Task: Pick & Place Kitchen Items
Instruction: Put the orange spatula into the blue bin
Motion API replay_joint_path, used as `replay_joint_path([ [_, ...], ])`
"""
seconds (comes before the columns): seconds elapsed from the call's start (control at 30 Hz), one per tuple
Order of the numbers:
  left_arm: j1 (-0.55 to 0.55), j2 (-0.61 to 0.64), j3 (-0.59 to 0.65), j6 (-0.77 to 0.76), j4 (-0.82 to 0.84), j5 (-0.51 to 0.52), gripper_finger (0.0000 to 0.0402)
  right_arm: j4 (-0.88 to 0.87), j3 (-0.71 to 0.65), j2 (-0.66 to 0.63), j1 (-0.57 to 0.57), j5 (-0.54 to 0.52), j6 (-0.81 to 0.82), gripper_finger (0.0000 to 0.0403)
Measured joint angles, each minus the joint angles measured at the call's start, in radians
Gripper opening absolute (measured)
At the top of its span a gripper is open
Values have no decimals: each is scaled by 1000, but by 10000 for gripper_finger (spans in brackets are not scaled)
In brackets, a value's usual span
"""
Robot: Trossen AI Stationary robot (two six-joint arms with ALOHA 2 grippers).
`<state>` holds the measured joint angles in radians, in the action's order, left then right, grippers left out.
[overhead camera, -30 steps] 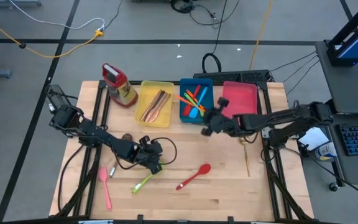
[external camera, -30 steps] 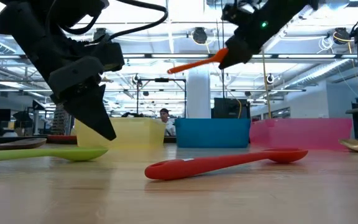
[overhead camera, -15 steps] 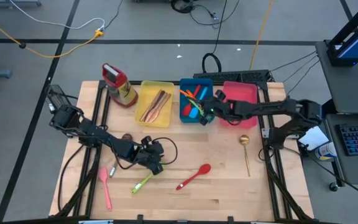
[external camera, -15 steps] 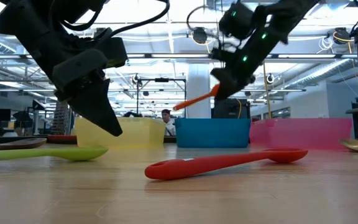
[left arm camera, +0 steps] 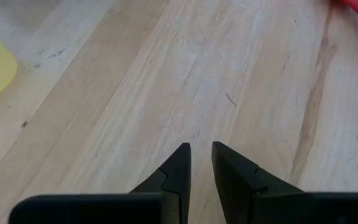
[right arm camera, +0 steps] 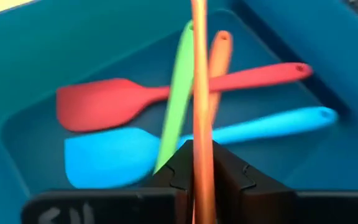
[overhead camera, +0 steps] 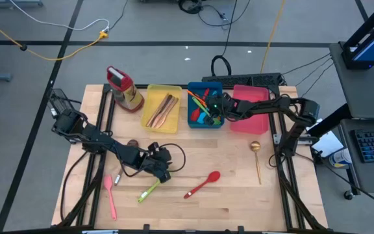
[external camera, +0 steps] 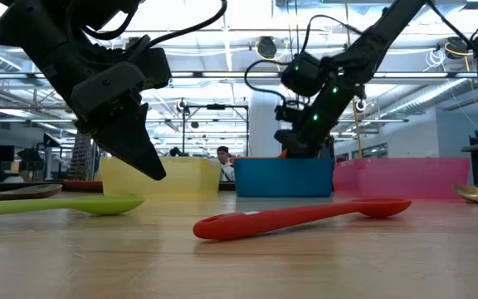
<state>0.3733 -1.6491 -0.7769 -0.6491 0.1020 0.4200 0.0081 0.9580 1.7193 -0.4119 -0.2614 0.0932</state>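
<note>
My right gripper (overhead camera: 214, 112) hangs over the blue tray (overhead camera: 205, 85), shut on a slim orange utensil (right arm camera: 199, 74). In the tray lie a red spatula (right arm camera: 104, 106), a blue spatula (right arm camera: 110, 155), a green utensil (right arm camera: 179, 93) and another orange one (right arm camera: 220, 53). My left gripper (overhead camera: 164, 175) hovers over bare wood, its fingers (left arm camera: 178, 168) a little apart with nothing between them. A green spoon (overhead camera: 149, 190), a red spoon (overhead camera: 203, 184), a pink spatula (overhead camera: 112, 195) and a gold spoon (overhead camera: 257, 159) lie flat on the table. My right gripper pinches the orange utensil's thin handle (right arm camera: 199, 134) between its two fingers. The fingers slant down from the table's right side, and the handle runs on ahead of them over the tray. Whether its far end rests on the utensils below, I cannot tell.
A yellow tray (overhead camera: 176, 91) with wooden spoons stands left of the blue one, a pink tray (overhead camera: 249, 104) right of it. A red-capped bottle (overhead camera: 125, 88) lies at the far left. Bare wood lies between the red spoon and the trays.
My right gripper has carried the orange utensil from in front of the blue tray toward the far edge and down over the tray, rolling as it went. The utensil, held high and nearly level before, has sunk behind the tray's wall.
</note>
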Motion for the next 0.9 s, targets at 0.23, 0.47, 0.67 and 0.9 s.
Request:
replay_joint_path([
  [0.23, 0, 0, 0, -5, 0, -1, 67, -15, 0, 36, -27, 94, 52, 48],
  [0.47, 0, 0, 0, -6, 0, -2, 67, -44, 0, 35, -27, 83, 71, 54],
  [0.67, 0, 0, 0, 13, 0, -4, 67, -35, 0, 35, -27, 83, 37, 54],
  [0.9, -3, 0, 0, 17, 0, -4, 67, 21, -1, -1, -24, 79, 30, 54],
])
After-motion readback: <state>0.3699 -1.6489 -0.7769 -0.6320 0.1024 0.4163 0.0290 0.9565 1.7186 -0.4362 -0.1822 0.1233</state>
